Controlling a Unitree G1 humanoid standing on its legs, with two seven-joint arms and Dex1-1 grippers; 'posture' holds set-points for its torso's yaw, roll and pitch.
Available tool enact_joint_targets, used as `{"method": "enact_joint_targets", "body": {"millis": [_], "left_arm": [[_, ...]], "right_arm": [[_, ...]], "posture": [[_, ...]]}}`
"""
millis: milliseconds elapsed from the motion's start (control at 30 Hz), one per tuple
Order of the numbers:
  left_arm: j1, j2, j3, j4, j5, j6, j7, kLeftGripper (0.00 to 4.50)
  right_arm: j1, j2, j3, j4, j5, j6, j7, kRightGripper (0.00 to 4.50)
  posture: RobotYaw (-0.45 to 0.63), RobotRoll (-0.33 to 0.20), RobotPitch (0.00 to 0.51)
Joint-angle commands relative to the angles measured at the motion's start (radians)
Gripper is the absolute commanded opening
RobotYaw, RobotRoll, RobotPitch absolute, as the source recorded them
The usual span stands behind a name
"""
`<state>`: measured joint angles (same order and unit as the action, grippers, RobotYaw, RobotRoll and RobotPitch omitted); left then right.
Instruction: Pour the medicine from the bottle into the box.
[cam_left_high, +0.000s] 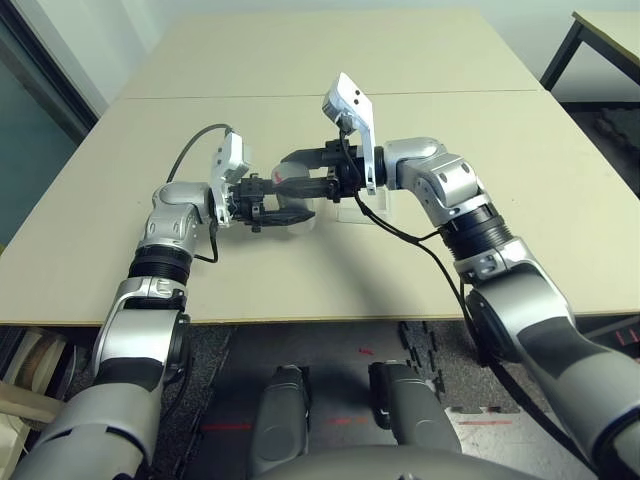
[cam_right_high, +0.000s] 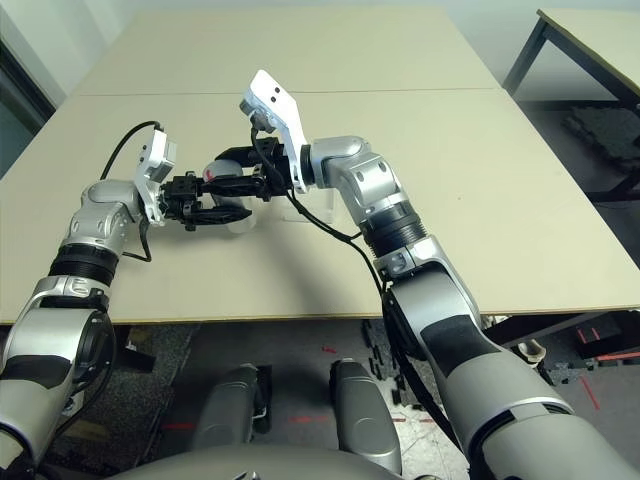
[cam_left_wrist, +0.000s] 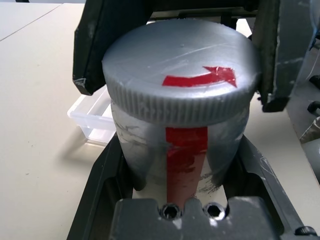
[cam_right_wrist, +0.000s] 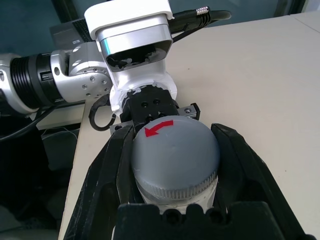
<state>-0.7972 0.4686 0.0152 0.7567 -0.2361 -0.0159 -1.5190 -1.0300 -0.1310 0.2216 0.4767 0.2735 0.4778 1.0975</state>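
No readable text. Bottle (cam_left_wrist: 180, 150) has red stripe, cap (cam_right_wrist: 175, 160) has red arrow. Left gripper (cam_left_wrist: 175, 190) clamped on bottle body, right gripper (cam_right_wrist: 172, 165) clamped on cap. Box (cam_left_wrist: 95, 117) just beyond the left gripper.

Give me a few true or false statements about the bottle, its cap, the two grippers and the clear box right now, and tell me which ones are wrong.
1. The left gripper holds the bottle by its body. True.
2. The cap is off and lying on the table. False: it sits on the bottle, with the right gripper closed around it.
3. The cap carries a red arrow. True.
4. The box is held up in the air by the right gripper. False: it rests on the table beside the bottle.
5. The bottle stands on the table with nothing gripping it. False: it is held between the two grippers.
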Motion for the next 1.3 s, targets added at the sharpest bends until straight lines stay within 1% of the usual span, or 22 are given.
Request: {"method": "enact_joint_targets", "body": {"millis": [33,267,333,433,467,933,1167,1300], "left_arm": [[0.002,0.009,-0.009,-0.021,-0.016,0.022,-0.021,2.54],[0.012,0.012,-0.013,-0.054,-0.03,0.044,-0.028,2.54],[0.014,0.011,-0.014,-0.058,-0.032,0.047,-0.029,2.54],[0.019,0.011,-0.019,-0.077,-0.041,0.06,-0.031,2.54],[0.02,0.012,-0.021,-0.08,-0.044,0.062,-0.032,2.54],[0.051,0.016,-0.033,-0.146,-0.061,0.102,-0.034,2.54],[0.051,0.026,-0.031,-0.14,-0.059,0.1,-0.036,2.54],[0.054,0.032,-0.031,-0.135,-0.059,0.097,-0.036,2.54]], "right_arm": [[0.013,-0.023,0.008,-0.026,0.001,-0.023,0.047,2.58],[0.015,-0.05,0.003,-0.018,-0.001,-0.029,0.074,2.58],[0.014,-0.053,0.001,-0.014,-0.002,-0.03,0.075,3.33],[0.011,-0.054,-0.002,-0.009,-0.002,-0.031,0.074,4.27],[0.01,-0.054,-0.003,-0.007,-0.001,-0.032,0.074,4.5],[-0.009,-0.059,-0.019,0.033,-0.005,-0.054,0.061,4.5],[-0.017,-0.106,-0.045,0.046,0.001,-0.053,0.064,4.5],[-0.01,-0.153,-0.062,0.04,0.013,-0.041,0.064,4.5]], "posture": [[-0.06,0.0,0.11],[-0.07,0.0,0.11],[-0.07,0.0,0.109],[-0.07,0.0,0.108],[-0.07,0.0,0.107],[-0.06,0.0,0.109],[-0.07,0.0,0.113],[-0.07,0.0,0.112]]}}
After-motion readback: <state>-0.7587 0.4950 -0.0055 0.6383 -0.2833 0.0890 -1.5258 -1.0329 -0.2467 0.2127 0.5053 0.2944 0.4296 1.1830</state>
